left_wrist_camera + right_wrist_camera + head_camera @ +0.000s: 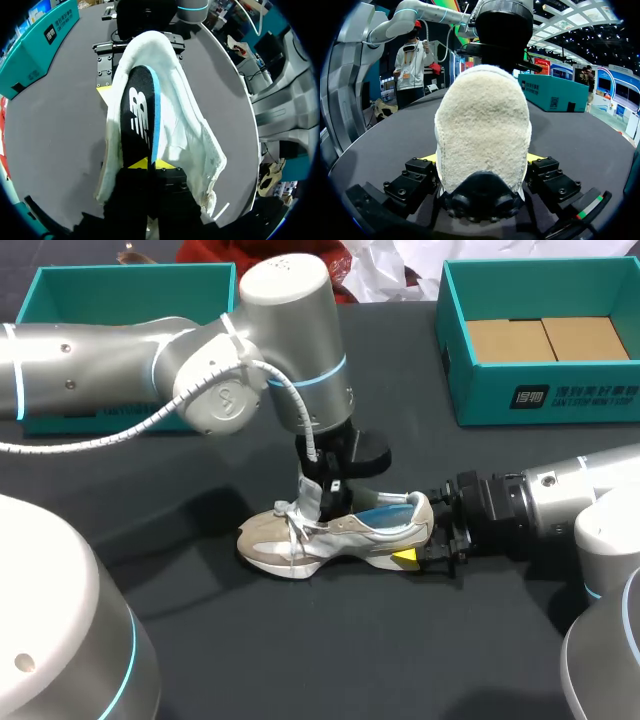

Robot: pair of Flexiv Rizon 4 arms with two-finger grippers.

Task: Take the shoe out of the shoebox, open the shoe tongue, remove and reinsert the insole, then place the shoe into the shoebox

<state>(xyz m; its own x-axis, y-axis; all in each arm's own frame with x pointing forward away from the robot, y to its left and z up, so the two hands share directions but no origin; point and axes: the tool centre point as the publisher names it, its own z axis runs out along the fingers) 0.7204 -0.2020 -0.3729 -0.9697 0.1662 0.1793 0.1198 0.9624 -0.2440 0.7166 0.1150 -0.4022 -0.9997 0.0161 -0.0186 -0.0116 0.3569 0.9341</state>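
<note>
The sneaker (330, 530) is out, near the shoebox (545, 400). My left gripper (151, 164) pinches the insole (137, 110) inside it. My right gripper (482, 165) clamps its heel. Seating the insole and reboxing likely remain.

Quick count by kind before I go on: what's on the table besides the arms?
teal boxes: 2
shoe: 1
insole: 1
Total: 4

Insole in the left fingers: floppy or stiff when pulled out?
Probably flexible: the insole looks thin, turned on edge inside the shoe. Likely light: the left gripper pinches only one end. May drag on the fuzzy lining; the right gripper braces the heel.
</note>
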